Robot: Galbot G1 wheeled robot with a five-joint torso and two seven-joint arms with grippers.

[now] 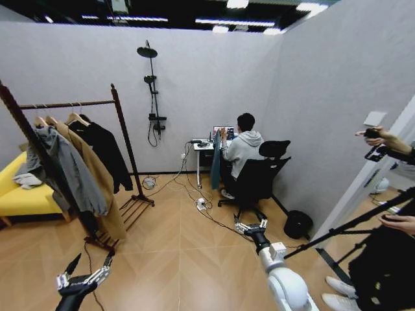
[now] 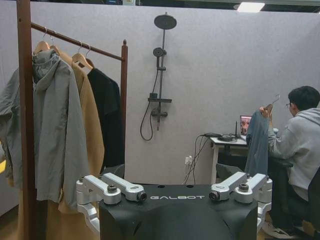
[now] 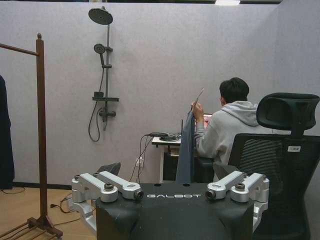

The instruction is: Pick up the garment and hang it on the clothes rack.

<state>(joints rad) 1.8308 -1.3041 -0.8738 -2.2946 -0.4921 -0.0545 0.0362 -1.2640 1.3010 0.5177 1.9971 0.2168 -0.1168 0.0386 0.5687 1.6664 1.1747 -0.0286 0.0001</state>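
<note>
Long tan soft-cloth coat (image 1: 104, 155) hangs on dark red-brown wooden rack (image 1: 123, 123), far left. Left gripper (image 1: 86, 272) and right gripper (image 1: 251, 228): fingers spread, empty.

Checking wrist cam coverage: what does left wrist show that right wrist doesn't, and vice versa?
Left wrist: grey hooded jacket and tan coat hanging on the clothes rack. Right wrist: black office chair. Both: a rack post, wall shower, seated person at the desk holding up a blue-grey garment.
</note>
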